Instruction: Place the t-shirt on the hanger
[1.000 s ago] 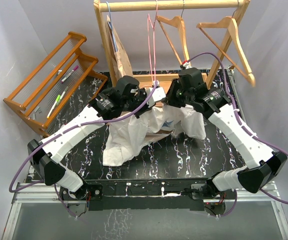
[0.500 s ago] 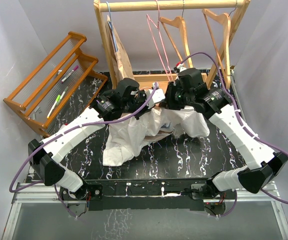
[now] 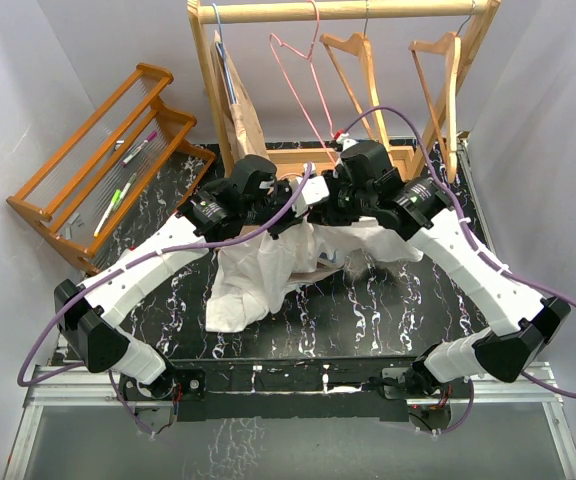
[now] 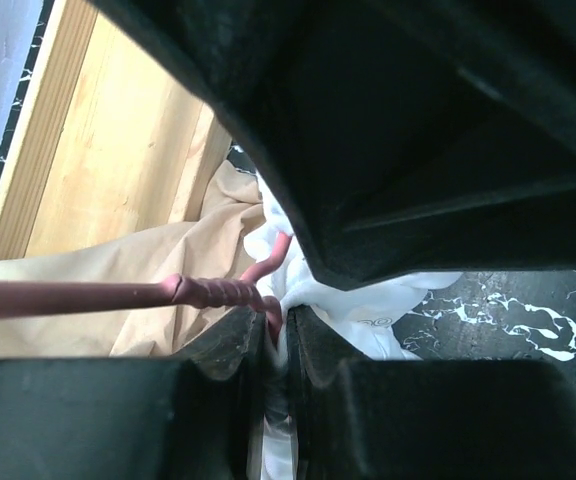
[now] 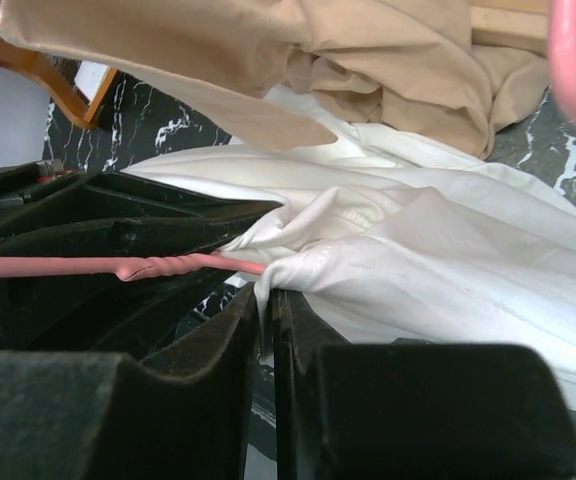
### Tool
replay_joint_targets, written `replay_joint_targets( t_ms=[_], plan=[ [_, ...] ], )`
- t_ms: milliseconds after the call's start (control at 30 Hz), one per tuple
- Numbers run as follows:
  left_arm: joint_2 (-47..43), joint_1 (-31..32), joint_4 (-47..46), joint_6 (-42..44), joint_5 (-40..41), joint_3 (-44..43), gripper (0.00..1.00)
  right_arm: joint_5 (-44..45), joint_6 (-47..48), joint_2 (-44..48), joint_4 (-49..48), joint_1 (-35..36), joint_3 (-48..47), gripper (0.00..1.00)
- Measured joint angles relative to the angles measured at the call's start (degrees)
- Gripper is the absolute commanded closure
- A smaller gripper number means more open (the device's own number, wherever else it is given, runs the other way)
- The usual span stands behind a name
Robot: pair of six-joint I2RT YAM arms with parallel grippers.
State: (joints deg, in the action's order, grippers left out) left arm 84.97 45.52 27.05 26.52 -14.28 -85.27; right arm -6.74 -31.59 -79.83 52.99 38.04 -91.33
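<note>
The white t-shirt (image 3: 253, 275) lies bunched on the table, its upper edge lifted between my two grippers. My left gripper (image 3: 306, 192) is shut on a fold of the t-shirt (image 4: 398, 300), with a pink wire pinched in beside it. That wire, the hanger (image 4: 88, 297), has a twisted section and runs off to the left. My right gripper (image 3: 330, 198) is shut on another fold of the t-shirt (image 5: 438, 260), just under the same pink hanger wire (image 5: 88, 267). A pink hanger (image 3: 303, 80) hangs on the rail above both grippers. I cannot tell whether it is the same one.
A wooden clothes rack (image 3: 348, 10) stands at the back with two light-wood hangers (image 3: 353, 60) (image 3: 443, 75). A beige garment (image 3: 238, 115) hangs at its left and drapes behind the t-shirt (image 5: 268, 50). An orange wooden rack (image 3: 118, 160) with pens sits far left.
The right gripper has moved left, closer to the left gripper. The pink hanger on the rail has swung from edge-on to spread out leftward. The right wooden hanger has swung too.
</note>
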Motion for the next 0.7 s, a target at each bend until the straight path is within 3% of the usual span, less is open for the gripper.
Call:
replay_joint_targets(
  t_ms=[467,700],
  plan=[
    [-5.5,-0.9,0.6,-1.9,-7.3,1.9,1.00,5.0,-1.2,3.3,1.4,0.7,0.0,0.47],
    [-6.1,-1.5,1.5,-2.1,-10.4,2.8,1.00,4.2,0.4,3.0,3.1,0.7,-0.2,0.44]
  ],
)
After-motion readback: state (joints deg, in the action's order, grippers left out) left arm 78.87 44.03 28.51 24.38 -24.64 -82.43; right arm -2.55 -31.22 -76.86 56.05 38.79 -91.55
